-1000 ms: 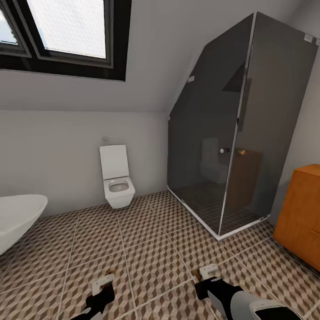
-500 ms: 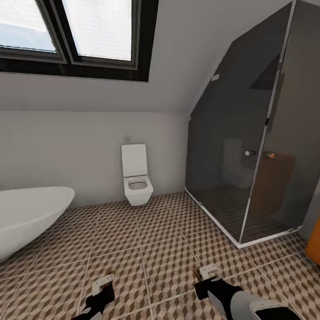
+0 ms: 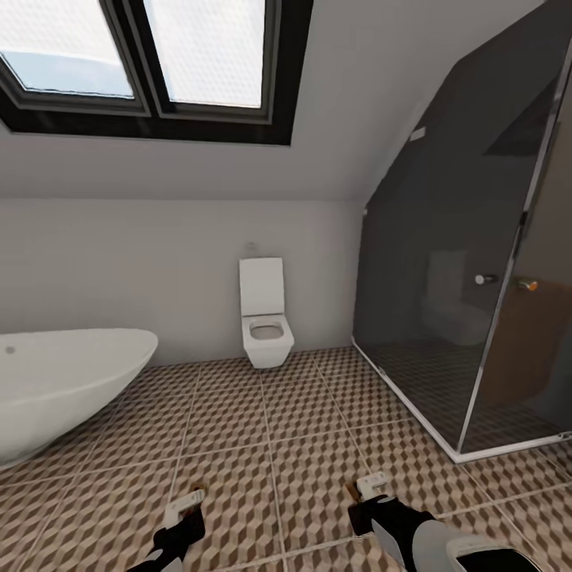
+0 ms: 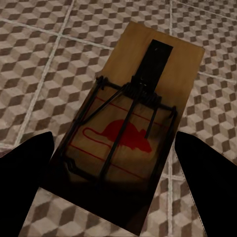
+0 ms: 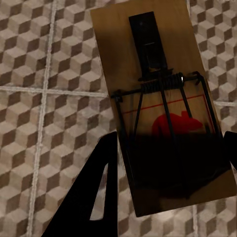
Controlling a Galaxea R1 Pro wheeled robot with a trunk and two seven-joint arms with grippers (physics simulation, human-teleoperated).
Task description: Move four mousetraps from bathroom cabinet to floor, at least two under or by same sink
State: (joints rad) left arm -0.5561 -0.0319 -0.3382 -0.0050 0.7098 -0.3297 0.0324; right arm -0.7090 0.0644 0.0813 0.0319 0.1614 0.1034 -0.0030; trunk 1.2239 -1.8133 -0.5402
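The left gripper (image 4: 116, 190) was pinched on a mousetrap (image 4: 131, 123): in the left wrist view the tan board, with its dark spring bar and red mouse print, lay between the two black fingers (image 4: 29, 163) with the patterned tiles behind it. The right gripper (image 5: 163, 197) was likewise clamped on a second mousetrap (image 5: 158, 103), its near end sunk in shadow between the fingers. In the head view both grippers, left (image 3: 181, 516) and right (image 3: 372, 494), hung low over the bathroom floor (image 3: 310, 445), each with its pale load in front.

Ahead stood a white toilet (image 3: 265, 318) against the wall, a rounded bathtub (image 3: 67, 381) at the left, a dark glass shower enclosure (image 3: 477, 302) at the right and a black-framed window (image 3: 151, 67) above.

The step looked like carrying the two traps toward the vanity. To do it well, the robot would likely need to turn until that unit came into sight, keep both grips firm and level, and lower each trap flat onto the tiles beside or under it.

Neither the vanity nor the cabinet could be placed from here. Each gripper's contact with its board fell in deep shadow, so how much of the board was gripped could not be judged. The arms were cut off at the frame's lower edge.
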